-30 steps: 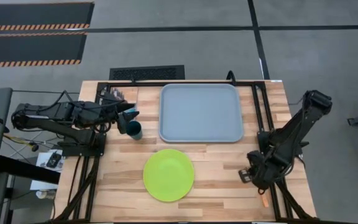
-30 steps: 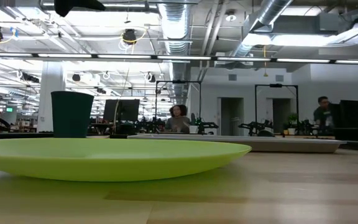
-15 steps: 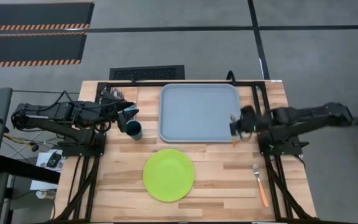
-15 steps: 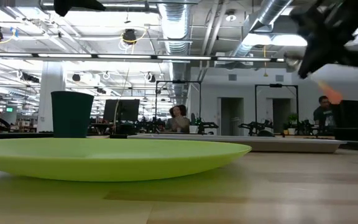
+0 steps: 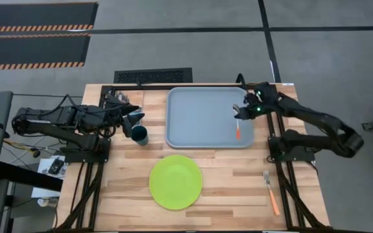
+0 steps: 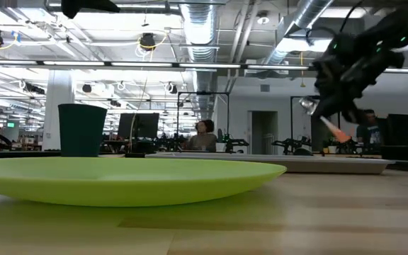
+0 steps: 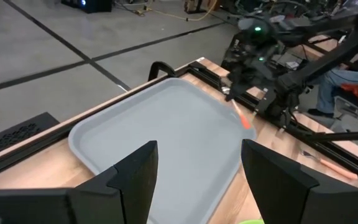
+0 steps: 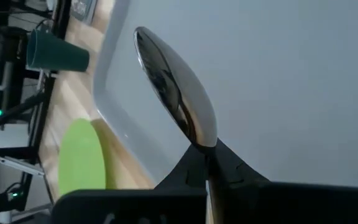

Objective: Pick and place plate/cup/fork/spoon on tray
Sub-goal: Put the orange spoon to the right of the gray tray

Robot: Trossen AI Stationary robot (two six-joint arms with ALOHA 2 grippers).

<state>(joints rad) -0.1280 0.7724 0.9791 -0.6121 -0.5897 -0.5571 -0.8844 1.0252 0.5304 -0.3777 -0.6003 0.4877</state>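
Note:
My right gripper (image 5: pixel 241 112) is shut on the spoon (image 5: pixel 238 132) above the right part of the grey-blue tray (image 5: pixel 199 120). The spoon's silver bowl (image 8: pixel 178 93) sticks out ahead of the fingers, and its orange handle (image 6: pixel 336 132) slants down. My left gripper (image 5: pixel 136 120) is open and empty well above the level of the teal cup (image 5: pixel 141 136), which stands upright left of the tray. The lime-green plate (image 5: pixel 175 182) lies flat near the table's front. The orange-handled fork (image 5: pixel 270 191) lies flat at the near right. My right gripper pinches the spoon's neck (image 8: pixel 205 144), just behind the bowl, between its two fingers. The spoon is lifted clear above the tray. It is tilted, with the bowl high and the handle end low.
Dark metal frame rails run along the table's left and right sides (image 5: pixel 283 188). The tray also shows in the left wrist view (image 7: pixel 166 130). People sit in the room far behind the table (image 6: pixel 204 134).
My right gripper has risen from the table's near right with the spoon, swung toward the far edge and the left, and now holds the spoon over the tray's right part. The fork stayed on the table. My left arm has kept still.

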